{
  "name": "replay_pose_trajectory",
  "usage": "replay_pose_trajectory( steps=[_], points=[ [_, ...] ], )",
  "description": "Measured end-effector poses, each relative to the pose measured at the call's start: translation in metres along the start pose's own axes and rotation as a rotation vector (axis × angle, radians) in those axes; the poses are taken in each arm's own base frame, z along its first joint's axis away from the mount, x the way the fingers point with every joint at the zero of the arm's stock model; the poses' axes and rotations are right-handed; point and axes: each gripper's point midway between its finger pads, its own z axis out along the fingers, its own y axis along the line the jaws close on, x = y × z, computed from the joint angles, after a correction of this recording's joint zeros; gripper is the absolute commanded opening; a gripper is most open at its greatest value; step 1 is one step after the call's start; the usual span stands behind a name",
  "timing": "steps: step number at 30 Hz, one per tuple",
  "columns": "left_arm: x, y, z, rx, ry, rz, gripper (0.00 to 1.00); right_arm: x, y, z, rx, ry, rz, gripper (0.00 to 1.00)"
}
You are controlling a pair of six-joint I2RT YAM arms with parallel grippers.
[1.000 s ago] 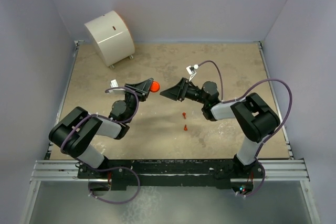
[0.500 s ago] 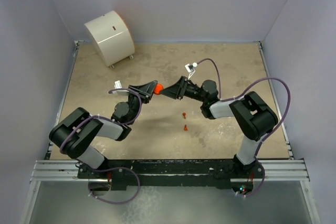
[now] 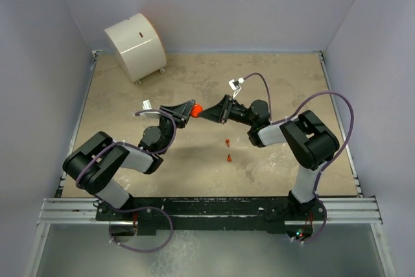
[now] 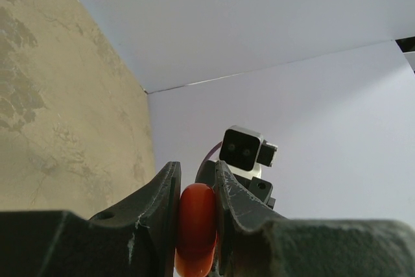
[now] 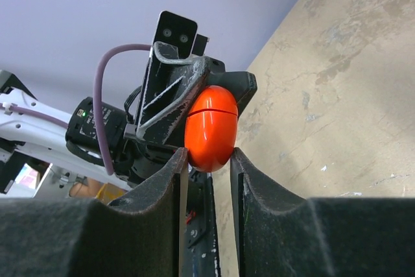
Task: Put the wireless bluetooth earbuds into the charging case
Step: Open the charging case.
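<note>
The red-orange charging case (image 3: 195, 111) hangs above the middle of the table between both arms. My left gripper (image 3: 187, 109) is shut on it, its jaws pressed on the case's flat sides (image 4: 196, 225). My right gripper (image 5: 207, 156) comes in from the right, and its two fingertips touch the near end of the case (image 5: 211, 124), whose seam shows and whose lid is closed. Two red-orange earbuds (image 3: 227, 141) (image 3: 229, 157) lie on the table below the right arm. No lilac earbuds are in view.
A large white cylinder (image 3: 136, 45) stands at the back left corner. Grey walls close in the table (image 3: 279, 82) on three sides. The metal rail with the arm bases (image 3: 207, 209) runs along the near edge.
The left arm moved the case slightly toward the right gripper's tips. The right jaws narrowed from wide open onto the case's end. The left grip has not changed.
</note>
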Motion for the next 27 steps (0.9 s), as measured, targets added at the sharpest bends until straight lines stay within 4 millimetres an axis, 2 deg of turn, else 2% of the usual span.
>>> replay_pose_trajectory(
  steps=[3,8,15,19,27],
  points=[
    [0.001,0.002,0.001,-0.004,0.001,0.0,0.0,0.001,-0.002,-0.001,0.004,0.004,0.015,0.19],
    [0.003,0.0,0.002,0.006,0.008,-0.003,0.23,-0.002,-0.001,-0.003,-0.003,0.003,0.019,0.16],
    [0.01,0.004,0.001,-0.007,0.044,0.007,0.46,-0.007,-0.003,-0.008,-0.003,0.0,0.021,0.13],
    [0.014,0.007,-0.002,-0.032,0.074,0.041,0.47,-0.011,-0.006,-0.012,0.001,-0.002,0.018,0.12],
    [0.015,-0.004,-0.001,-0.034,0.097,0.101,0.44,-0.01,-0.009,-0.019,0.004,0.017,0.019,0.1]
  ],
)
